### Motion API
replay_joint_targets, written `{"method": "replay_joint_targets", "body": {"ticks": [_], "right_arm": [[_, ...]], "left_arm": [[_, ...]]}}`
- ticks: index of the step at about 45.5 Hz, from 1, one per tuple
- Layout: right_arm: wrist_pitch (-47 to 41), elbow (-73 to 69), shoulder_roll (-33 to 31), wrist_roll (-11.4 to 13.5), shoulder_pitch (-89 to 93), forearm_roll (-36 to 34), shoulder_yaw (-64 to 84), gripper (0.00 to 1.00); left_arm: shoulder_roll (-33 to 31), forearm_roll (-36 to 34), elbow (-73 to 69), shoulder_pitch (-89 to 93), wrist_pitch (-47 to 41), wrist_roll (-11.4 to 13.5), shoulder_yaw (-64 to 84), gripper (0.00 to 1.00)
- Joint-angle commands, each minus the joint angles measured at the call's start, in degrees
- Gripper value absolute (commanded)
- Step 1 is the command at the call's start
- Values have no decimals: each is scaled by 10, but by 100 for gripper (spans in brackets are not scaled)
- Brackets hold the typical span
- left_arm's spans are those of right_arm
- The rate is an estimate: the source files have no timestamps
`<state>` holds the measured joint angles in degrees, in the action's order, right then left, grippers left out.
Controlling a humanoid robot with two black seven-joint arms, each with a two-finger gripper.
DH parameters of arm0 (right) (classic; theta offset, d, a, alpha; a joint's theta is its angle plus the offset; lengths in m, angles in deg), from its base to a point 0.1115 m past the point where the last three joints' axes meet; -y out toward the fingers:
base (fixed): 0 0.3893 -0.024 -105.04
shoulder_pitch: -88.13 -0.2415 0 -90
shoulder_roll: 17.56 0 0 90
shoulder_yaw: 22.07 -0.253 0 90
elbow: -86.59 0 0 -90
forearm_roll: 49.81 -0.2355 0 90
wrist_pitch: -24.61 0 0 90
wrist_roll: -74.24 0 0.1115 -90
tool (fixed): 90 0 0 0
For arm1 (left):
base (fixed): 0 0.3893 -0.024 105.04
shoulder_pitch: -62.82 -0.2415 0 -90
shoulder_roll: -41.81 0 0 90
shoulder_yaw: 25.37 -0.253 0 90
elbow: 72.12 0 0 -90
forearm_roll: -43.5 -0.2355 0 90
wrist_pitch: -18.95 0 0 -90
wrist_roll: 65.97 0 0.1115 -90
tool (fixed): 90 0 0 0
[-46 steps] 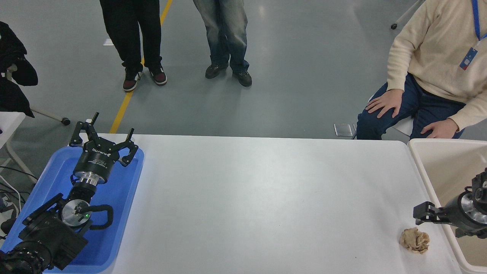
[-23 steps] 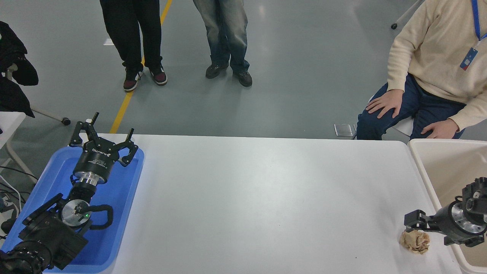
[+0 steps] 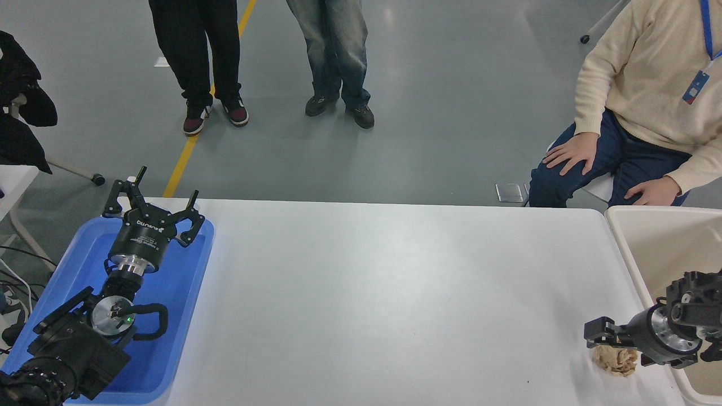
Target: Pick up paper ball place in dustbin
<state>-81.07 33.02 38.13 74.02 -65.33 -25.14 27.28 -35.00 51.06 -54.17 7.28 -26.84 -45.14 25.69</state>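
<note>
Right now the paper ball lies on the white worktop near its front right corner, just beside the rim of the dustbin. The right gripper reaches in from the right edge and sits low over the ball, partly covering its top. Its fingers look spread, with one dark tip showing at the ball's far left side, but whether they touch the paper I cannot tell.

Several things could go wrong from here. The ball is light and lumpy, so a finger that lands on top instead of beside it would likely squash it or push it toward the worktop's front edge, which is near. A closing pinch on only a loose fold may tear free during the lift. The dustbin's thick rim stands between ball and bin, so a carry that stays too low could knock the ball out of the grip against it.

Nothing else lies between the ball and the bin. The left gripper is parked well apart over a blue tray at the lower left, fingers spread and empty. A seated person is beyond the worktop's far right corner, hands on knees, close to the bin's far end; two others stand further back.
</note>
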Motion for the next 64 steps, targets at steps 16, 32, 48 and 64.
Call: {"method": "replay_joint_targets", "body": {"ticks": [16, 32, 48, 64], "right_arm": [[17, 21, 14, 0, 28, 3, 2, 100], [17, 24, 14, 1, 29, 1, -1, 97], [14, 29, 16, 1, 42, -9, 0, 22], [-3, 19, 4, 0, 33, -43, -1, 0]], "left_arm": [[0, 0, 0, 0, 0, 0, 0, 100], [0, 1, 0, 0, 0, 0, 0, 100], [0, 1, 0, 0, 0, 0, 0, 100], [0, 1, 0, 0, 0, 0, 0, 100]]}}
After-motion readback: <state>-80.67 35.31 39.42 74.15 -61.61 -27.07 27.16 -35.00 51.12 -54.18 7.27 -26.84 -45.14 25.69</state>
